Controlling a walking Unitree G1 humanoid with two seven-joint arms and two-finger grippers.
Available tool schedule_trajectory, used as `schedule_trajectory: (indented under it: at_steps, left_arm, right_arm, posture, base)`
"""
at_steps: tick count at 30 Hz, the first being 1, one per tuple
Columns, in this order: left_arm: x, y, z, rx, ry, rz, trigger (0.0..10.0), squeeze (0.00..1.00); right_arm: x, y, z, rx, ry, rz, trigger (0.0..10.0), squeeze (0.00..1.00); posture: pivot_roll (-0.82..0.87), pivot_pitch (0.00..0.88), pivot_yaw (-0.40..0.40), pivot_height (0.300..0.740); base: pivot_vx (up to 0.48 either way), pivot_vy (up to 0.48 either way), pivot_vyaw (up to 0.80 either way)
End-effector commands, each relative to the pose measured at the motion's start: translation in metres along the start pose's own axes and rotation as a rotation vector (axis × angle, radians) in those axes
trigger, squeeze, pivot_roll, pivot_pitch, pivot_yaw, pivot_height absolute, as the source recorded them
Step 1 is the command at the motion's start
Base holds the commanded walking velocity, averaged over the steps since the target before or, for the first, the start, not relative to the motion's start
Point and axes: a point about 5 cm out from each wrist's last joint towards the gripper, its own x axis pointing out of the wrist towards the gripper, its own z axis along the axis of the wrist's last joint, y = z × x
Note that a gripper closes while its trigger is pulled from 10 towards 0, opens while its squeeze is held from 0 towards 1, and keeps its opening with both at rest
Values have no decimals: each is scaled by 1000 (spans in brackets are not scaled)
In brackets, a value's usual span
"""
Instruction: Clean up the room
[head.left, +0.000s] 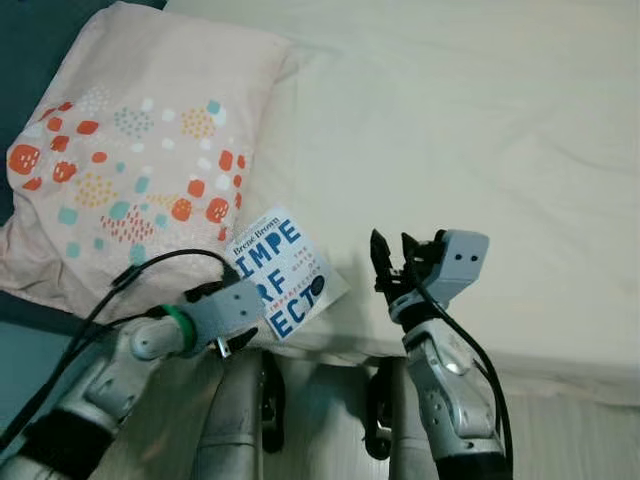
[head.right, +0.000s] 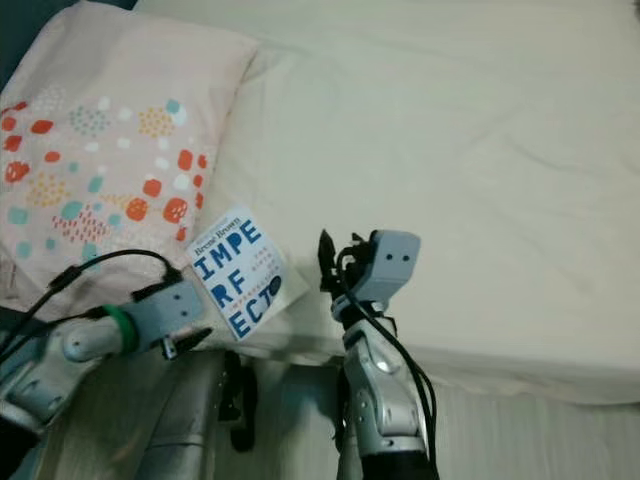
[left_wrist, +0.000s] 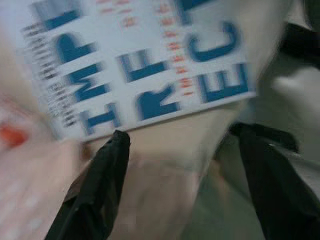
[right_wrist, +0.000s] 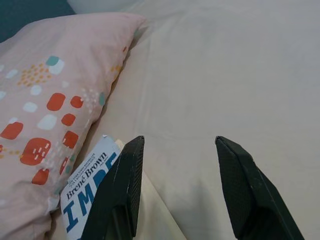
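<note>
Your left gripper (left_wrist: 175, 165) hangs unclenched just short of the book (head.left: 285, 272), which lies at the bed (head.left: 480, 150) edge beside the pillow (head.left: 130, 150). Push in low and you'll likely nudge it further under the pillow or off the mattress. Your right gripper (right_wrist: 177, 185) is spread wide too, holding nothing.

Bedroom in home. Bed (head.left: 480, 130) with cream sheet, slightly wrinkled, takes up most of view. Pink pillow (head.left: 130, 150) with orange, teal and white spots lies at bed's corner. White paperback book (head.left: 283, 275) with blue lettering rests at bed edge just beside pillow. Dark teal wall (right_wrist: 30, 17) behind pillow.
</note>
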Motion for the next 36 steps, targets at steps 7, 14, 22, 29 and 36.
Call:
schedule_trajectory:
  at_steps: [7, 14, 22, 29, 36]
  left_arm:
    - [17, -33, -21, 218, 138, -217, 10000, 0]
    - [31, -48, -22, 308, 153, -261, 10000, 0]
    - [54, -68, -5, 349, 114, -269, 10000, 0]
    - [68, -82, 17, 397, 51, -289, 10000, 0]
    - [72, -84, 25, 398, 31, -260, 10000, 0]
  right_arm:
    - [-6, 1, -8, 22, 22, -12, 10000, 0]
    - [-8, 1, -9, 25, 25, -19, 10000, 0]
    - [-7, 2, -8, 25, 25, -17, 10000, 0]
    - [-10, 0, -8, 21, 29, -26, 10000, 0]
    - [-11, 0, -8, 22, 28, -29, 10000, 0]
  posture:
    - [18, 276, 137, 630]
    - [21, 285, 137, 630]
    - [0, 309, 134, 630]
    - [-11, 324, 143, 630]
    - [-14, 325, 144, 630]
  base:
    - [0, 0, 0]
    - [0, 0, 0]
    - [0, 0, 0]
    - [0, 0, 0]
    - [0, 0, 0]
